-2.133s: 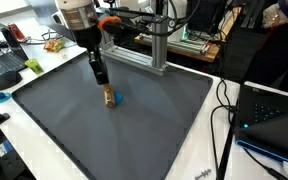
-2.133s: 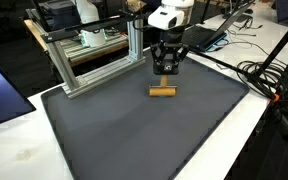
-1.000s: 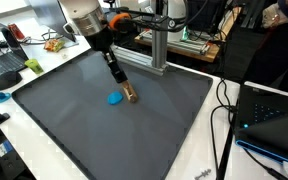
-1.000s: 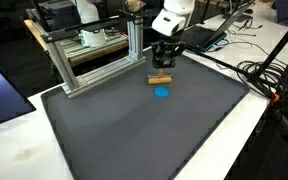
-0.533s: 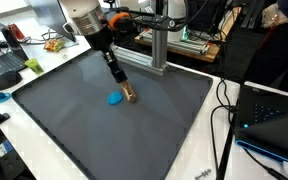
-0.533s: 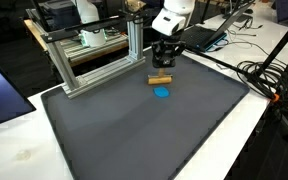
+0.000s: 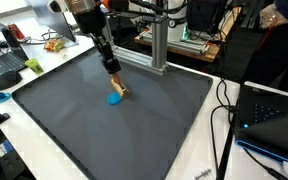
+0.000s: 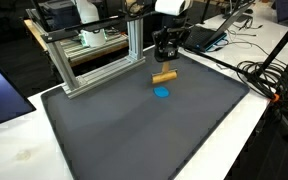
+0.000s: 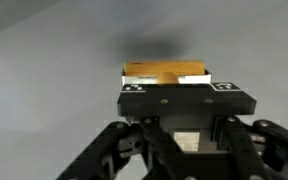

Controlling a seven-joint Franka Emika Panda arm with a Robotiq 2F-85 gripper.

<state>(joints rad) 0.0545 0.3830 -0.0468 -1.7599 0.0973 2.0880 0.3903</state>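
Observation:
My gripper (image 7: 115,80) is shut on a tan wooden roller (image 7: 118,88) and holds it a little above the dark grey mat (image 7: 154,130). The roller (image 8: 164,75) hangs level under the gripper (image 8: 164,62). A small blue disc (image 7: 114,99) lies flat on the mat just below and beside the roller; in an exterior view the disc (image 8: 161,92) sits in front of it. In the wrist view the roller (image 9: 164,72) shows past the gripper (image 9: 166,80), gripped between the black fingers (image 9: 134,95).
An aluminium frame (image 8: 94,50) stands on the mat's far edge close behind the gripper. A laptop (image 7: 274,120) and cables (image 7: 224,110) lie beside the mat. Small items (image 7: 6,70) clutter the white table (image 8: 14,150) at the other side.
The gripper has risen with the wooden roller since half a second ago and shifted back over toward the blue disc. The disc has not moved.

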